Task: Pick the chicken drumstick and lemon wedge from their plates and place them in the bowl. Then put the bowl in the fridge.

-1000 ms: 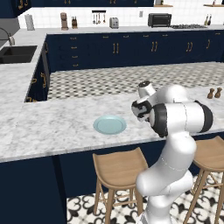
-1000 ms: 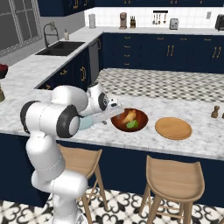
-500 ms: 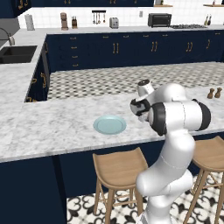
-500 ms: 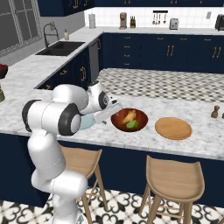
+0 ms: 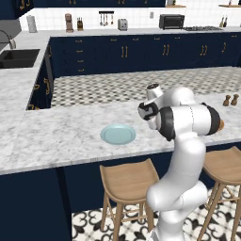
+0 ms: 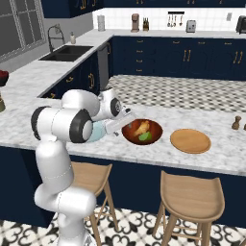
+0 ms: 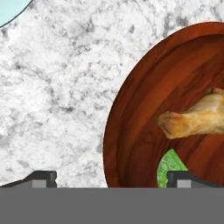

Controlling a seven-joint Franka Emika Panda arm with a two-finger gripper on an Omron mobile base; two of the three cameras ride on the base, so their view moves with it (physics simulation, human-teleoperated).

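The dark red-brown bowl stands on the marble counter and holds the chicken drumstick and the lemon wedge. My gripper is open, low at the bowl's left rim. One fingertip is outside over the counter, the other fingertip is inside above the wedge. The light-blue plate lies bare to the left, partly behind my arm. The tan wooden plate lies bare right of the bowl. The fridge is out of view.
Two small pepper shakers stand at the counter's right end. Wooden stools sit under the near counter edge. A sink is set in the counter at the far left.
The hand has edged very slightly over the bowl's rim. The bowl, its contents and both plates have not moved.
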